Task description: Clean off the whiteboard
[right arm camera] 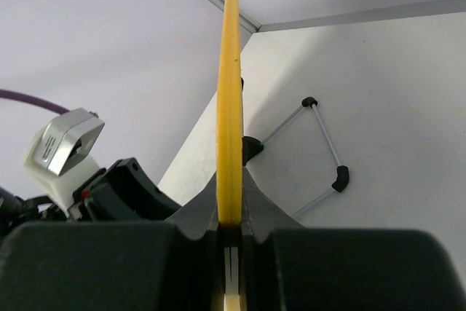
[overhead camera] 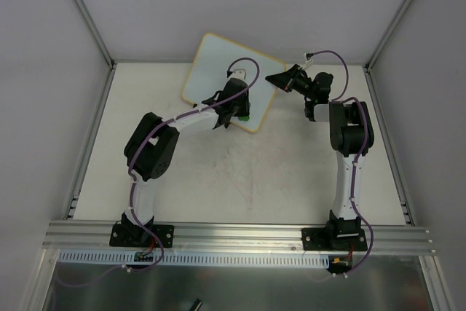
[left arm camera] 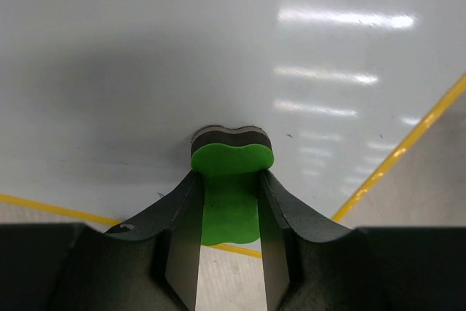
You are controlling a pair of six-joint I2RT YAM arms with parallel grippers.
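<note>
The left gripper (left arm camera: 230, 187) pinches a green eraser (left arm camera: 231, 158), its dark felt touching the whiteboard (left arm camera: 218, 49), while the right gripper (right arm camera: 230, 216) has its jaws closed tight on that board's yellow-framed edge.

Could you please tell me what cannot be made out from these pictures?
Left wrist view: the eraser hides its own contact with the whiteboard.
Top view: the left arm covers part of the whiteboard and most of the eraser.
Right wrist view: the whiteboard stands edge-on, its face unseen.
</note>
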